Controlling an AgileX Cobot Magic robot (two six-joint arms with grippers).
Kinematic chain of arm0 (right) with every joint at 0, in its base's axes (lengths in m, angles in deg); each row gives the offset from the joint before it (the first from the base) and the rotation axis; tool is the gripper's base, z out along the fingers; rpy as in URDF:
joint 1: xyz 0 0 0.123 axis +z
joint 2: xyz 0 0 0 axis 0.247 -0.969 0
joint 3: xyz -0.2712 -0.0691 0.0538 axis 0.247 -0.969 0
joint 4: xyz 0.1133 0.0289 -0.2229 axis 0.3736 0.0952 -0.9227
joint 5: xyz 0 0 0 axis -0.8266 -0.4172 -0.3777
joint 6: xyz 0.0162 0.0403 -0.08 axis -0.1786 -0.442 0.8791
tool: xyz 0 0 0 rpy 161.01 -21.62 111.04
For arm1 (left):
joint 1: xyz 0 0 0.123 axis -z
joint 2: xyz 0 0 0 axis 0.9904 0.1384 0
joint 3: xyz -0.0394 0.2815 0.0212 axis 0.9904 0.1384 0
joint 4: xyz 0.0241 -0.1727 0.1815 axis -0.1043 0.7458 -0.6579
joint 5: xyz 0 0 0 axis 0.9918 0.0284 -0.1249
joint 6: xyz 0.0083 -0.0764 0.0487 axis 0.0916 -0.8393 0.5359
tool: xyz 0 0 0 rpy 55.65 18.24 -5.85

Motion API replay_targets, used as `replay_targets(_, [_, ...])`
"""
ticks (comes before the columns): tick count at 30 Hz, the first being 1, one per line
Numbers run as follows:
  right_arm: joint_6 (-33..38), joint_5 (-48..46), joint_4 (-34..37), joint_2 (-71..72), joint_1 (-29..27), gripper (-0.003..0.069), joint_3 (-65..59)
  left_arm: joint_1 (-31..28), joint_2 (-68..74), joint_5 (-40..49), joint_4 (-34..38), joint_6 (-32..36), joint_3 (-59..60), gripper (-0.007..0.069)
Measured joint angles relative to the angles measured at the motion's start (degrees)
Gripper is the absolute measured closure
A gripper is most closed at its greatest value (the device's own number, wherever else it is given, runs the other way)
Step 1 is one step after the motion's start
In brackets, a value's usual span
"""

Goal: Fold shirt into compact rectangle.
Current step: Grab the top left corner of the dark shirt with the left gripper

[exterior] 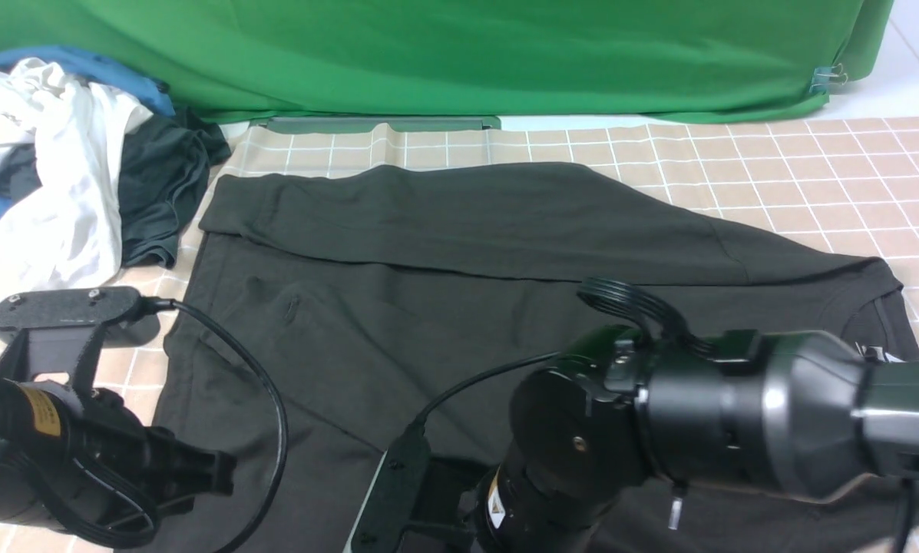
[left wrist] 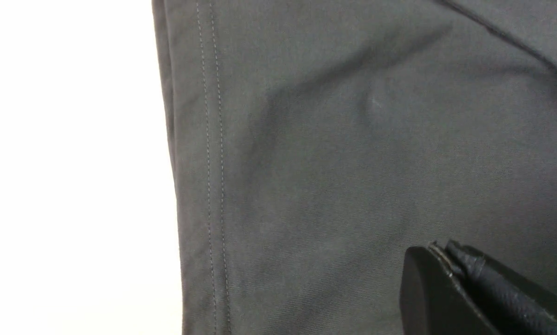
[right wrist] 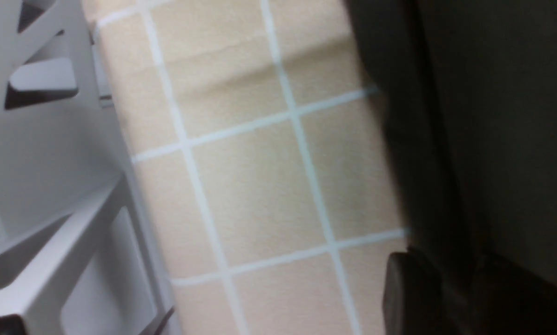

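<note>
The shirt (exterior: 444, 307) lies spread flat across the middle of the checked tablecloth (exterior: 812, 177), neck end toward my right. Its far long edge is already turned toward me as a folded band (exterior: 459, 223).

Hazards, as I judge them:
- Whole garment drags instead of folding. Cause: one side lifts with cloth and the other lifts empty.
- Folded band slides open. Cause: a fast pull across smooth cloth.
- Skewed crease. Cause: my two arms raise the near edge unevenly.

My left gripper (left wrist: 446, 265) is fully closed, low over the fabric just inside the stitched hem (left wrist: 213, 163). I cannot tell whether cloth is nipped between the tips. My right gripper (right wrist: 446, 298) sits at the shirt's near edge where it meets the tablecloth. That view is dark and blurred, so I cannot tell its opening or hold.

A green backdrop (exterior: 459, 54) closes the far side. A heap of other garments (exterior: 60, 169) lies far left, close to the shirt's corner, and could snag
</note>
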Motion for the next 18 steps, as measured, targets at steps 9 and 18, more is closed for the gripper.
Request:
replay_targets(9, [1.0, -1.5, 1.1, -0.4, 0.2, 0.0407, 0.3, 0.0, 0.0, -0.3, -0.1, 0.1, 0.0, 0.0606])
replay_targets(18, [3.8, 3.3, 0.9, -0.4, 0.6, 0.0407, 0.3, 0.0, 0.0, -1.9, -0.2, 0.2, 0.0, 0.0606])
